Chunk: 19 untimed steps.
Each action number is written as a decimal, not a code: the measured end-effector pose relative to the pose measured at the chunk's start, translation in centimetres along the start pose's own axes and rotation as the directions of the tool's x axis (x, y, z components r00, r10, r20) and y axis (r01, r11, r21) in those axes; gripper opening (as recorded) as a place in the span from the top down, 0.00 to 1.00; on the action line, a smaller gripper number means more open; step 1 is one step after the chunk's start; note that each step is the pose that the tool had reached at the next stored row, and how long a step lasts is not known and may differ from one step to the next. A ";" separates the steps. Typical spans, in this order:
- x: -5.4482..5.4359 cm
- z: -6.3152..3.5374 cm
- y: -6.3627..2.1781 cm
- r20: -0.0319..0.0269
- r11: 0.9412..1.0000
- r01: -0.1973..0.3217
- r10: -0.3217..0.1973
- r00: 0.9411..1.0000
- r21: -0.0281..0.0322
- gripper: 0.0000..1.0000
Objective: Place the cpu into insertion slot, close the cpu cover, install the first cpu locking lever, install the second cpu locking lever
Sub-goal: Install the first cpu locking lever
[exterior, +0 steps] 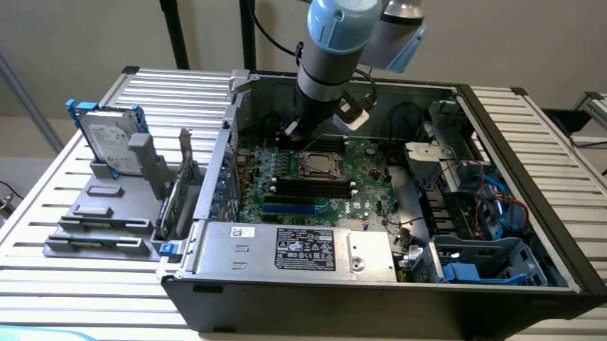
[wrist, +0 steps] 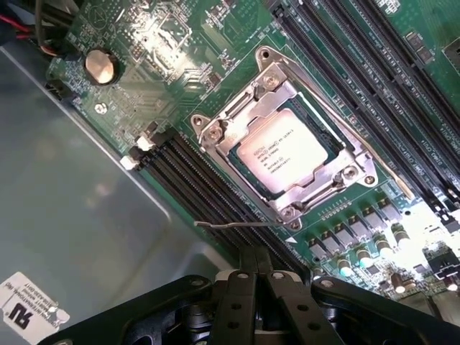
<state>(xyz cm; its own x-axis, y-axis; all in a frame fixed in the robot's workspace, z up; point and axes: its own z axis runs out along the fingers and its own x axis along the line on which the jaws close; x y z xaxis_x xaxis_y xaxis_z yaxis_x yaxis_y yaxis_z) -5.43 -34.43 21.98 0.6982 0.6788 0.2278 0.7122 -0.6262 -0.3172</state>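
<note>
Seeing your tool (wrist: 255, 273) closed and empty, treat the loose lever (wrist: 237, 224) just ahead as thin, springy wire; push near its tip.

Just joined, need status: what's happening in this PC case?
A robot arm's gripper hovers over the motherboard in an open PC case, holding nothing. The cpu sits in the insertion slot with the cpu cover down around it. One thin lever sticks out sideways, apparently unlatched.
</note>
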 end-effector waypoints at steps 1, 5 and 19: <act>0.0 0.14 0.04 0.001 1.000 0.000 0.000 1.000 -0.001 0.89; -0.2 0.75 0.21 0.002 1.000 0.000 0.000 1.000 -0.002 0.89; -0.4 1.78 0.38 0.012 1.000 -0.001 0.001 1.000 -0.012 0.89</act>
<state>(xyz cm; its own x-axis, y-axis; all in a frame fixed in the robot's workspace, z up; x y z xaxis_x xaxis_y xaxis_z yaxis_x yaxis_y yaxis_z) -5.54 -34.23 20.15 0.6982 0.6825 0.2163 0.7122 -0.6315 -0.3065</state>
